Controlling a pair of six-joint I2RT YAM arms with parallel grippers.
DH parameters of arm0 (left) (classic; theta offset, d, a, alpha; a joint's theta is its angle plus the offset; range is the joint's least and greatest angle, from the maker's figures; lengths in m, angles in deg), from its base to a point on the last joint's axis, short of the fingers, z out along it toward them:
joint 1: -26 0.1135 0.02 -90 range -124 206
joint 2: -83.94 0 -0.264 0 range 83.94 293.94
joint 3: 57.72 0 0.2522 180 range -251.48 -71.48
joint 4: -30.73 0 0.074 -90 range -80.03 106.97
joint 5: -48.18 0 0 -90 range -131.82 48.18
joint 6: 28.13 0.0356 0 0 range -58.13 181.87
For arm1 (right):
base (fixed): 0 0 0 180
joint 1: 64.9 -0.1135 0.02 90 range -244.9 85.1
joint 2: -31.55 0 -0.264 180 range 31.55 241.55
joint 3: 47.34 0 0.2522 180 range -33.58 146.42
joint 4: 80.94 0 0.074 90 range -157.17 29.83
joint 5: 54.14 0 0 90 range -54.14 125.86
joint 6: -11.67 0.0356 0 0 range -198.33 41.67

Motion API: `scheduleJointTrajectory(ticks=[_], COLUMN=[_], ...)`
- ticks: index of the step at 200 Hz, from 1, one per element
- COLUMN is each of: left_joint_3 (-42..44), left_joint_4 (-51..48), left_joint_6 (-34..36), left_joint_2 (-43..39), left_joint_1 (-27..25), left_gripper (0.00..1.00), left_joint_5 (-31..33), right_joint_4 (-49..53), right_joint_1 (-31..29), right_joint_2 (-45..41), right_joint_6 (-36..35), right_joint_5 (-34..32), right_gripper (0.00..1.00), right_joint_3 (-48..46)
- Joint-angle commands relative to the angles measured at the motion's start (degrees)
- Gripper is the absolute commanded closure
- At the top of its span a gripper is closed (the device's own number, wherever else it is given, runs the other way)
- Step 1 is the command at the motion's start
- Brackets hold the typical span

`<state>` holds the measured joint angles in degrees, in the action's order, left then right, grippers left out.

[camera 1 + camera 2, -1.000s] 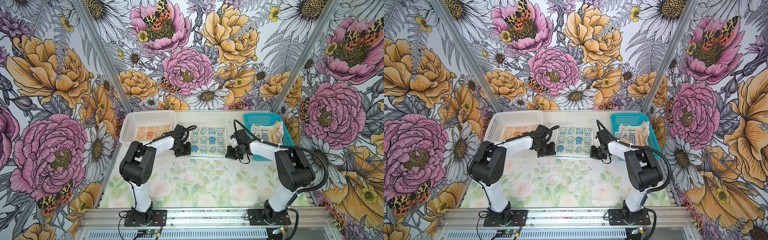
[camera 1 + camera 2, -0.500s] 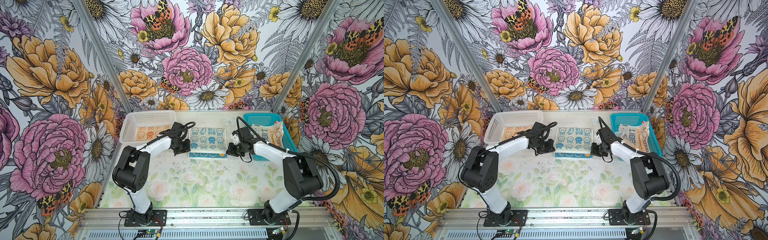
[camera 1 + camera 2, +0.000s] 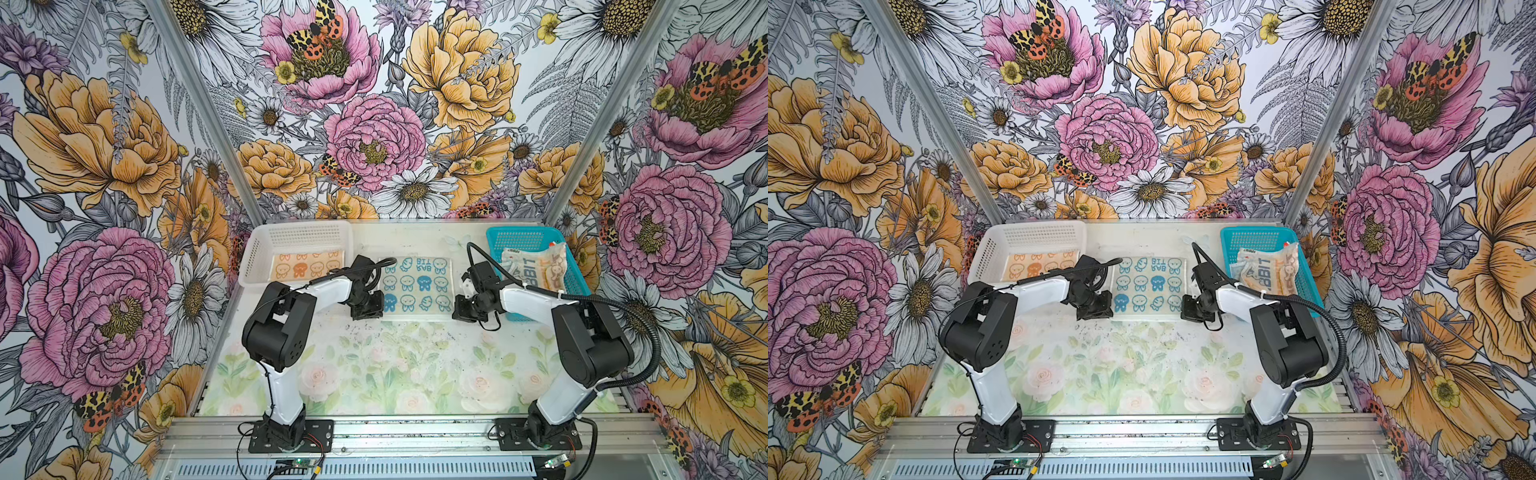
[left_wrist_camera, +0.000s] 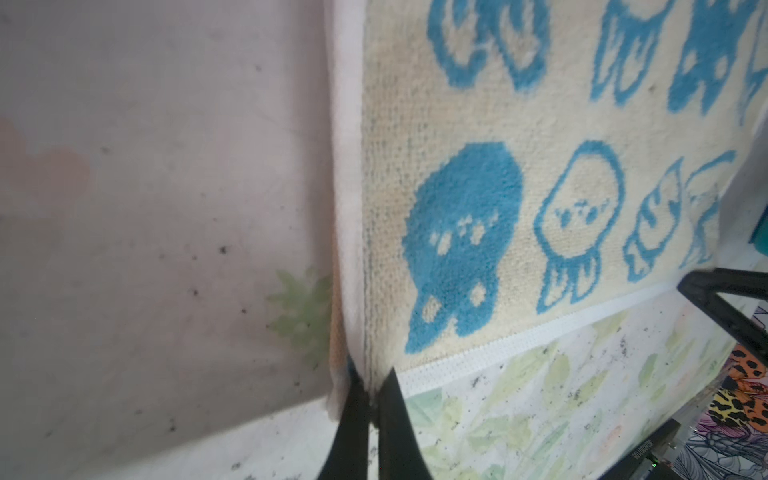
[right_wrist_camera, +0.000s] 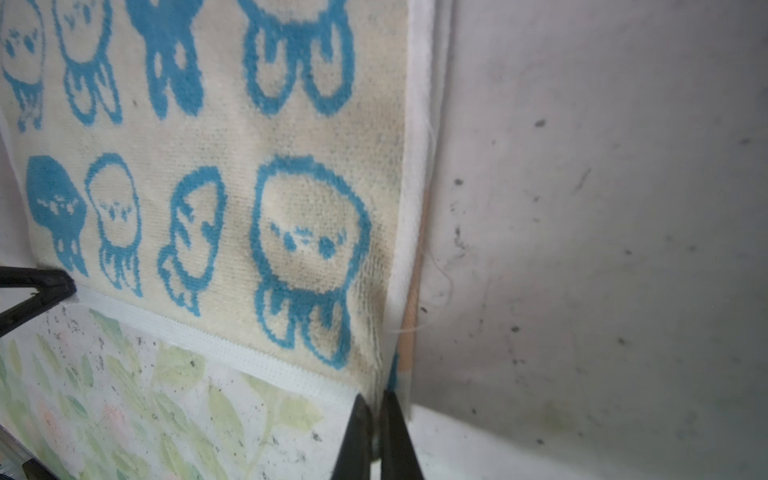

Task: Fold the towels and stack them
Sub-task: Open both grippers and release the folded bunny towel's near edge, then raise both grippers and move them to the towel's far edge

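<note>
A cream towel with blue bunny faces (image 3: 415, 289) (image 3: 1150, 286) lies spread at the middle back of the table. My left gripper (image 3: 368, 309) (image 4: 372, 380) is shut on its near left corner, and the towel (image 4: 498, 199) stretches away from the jaws. My right gripper (image 3: 463, 309) (image 5: 376, 399) is shut on the near right corner of the same towel (image 5: 249, 208). An orange bunny towel (image 3: 307, 266) lies flat in the white basket (image 3: 253, 266). Crumpled towels (image 3: 536, 266) sit in the teal basket (image 3: 577, 278).
The white basket stands at the back left and the teal one at the back right, each close beside an arm. The floral table mat (image 3: 395, 365) runs from the towel to the front rail. Flower-printed walls close in three sides.
Both grippers, still pinching the near corners, went a little toward the back and then came forward again. The towel's near edge now lies nearer the front and flat.
</note>
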<state>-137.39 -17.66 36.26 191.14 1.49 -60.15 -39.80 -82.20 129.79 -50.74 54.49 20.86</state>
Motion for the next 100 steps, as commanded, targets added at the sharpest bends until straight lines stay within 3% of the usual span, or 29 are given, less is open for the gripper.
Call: scheduleJointTrajectory(ticks=[1, 16, 35, 48, 65, 80, 100], left_joint_3=[0.61, 0.35, 0.06, -0.41, -1.6, -3.66, -8.86], left_joint_4=[-2.99, -3.03, -3.03, -3.14, -3.73, -4.45, -6.39], left_joint_6=[-0.76, -0.77, -0.85, -0.93, -1.02, -1.11, -0.87], left_joint_2=[0.9, 0.78, 0.18, -0.34, -1.59, -3.31, -5.24], left_joint_1=[0.54, 0.55, 0.5, 0.52, 0.44, 0.16, 0.13], left_gripper=[0.98, 0.96, 0.83, 0.64, 0.35, 0.03, 0.01], left_joint_5=[6.79, 6.79, 6.76, 6.9, 7.11, 8.0, 7.25], right_joint_4=[2.21, 2.08, 2.16, 2.24, 2.74, 3.76, 4.74], right_joint_1=[0.76, 0.37, -0.07, -0.1, -0.28, -0.28, -0.03], right_joint_2=[1.39, 1.37, 0.5, -0.65, -2.92, -5.5, -7.7], right_joint_6=[0.34, 0.45, 0.62, 0.7, 0.86, 1.06, 0.93], right_joint_5=[-6.68, -6.68, -6.72, -6.83, -6.84, -6.7, -6.04], right_gripper=[0.94, 0.88, 0.8, 0.71, 0.47, 0.32, 0.13], right_joint_3=[-0.45, -0.56, -0.54, -0.64, -0.24, 0.97, 4.73])
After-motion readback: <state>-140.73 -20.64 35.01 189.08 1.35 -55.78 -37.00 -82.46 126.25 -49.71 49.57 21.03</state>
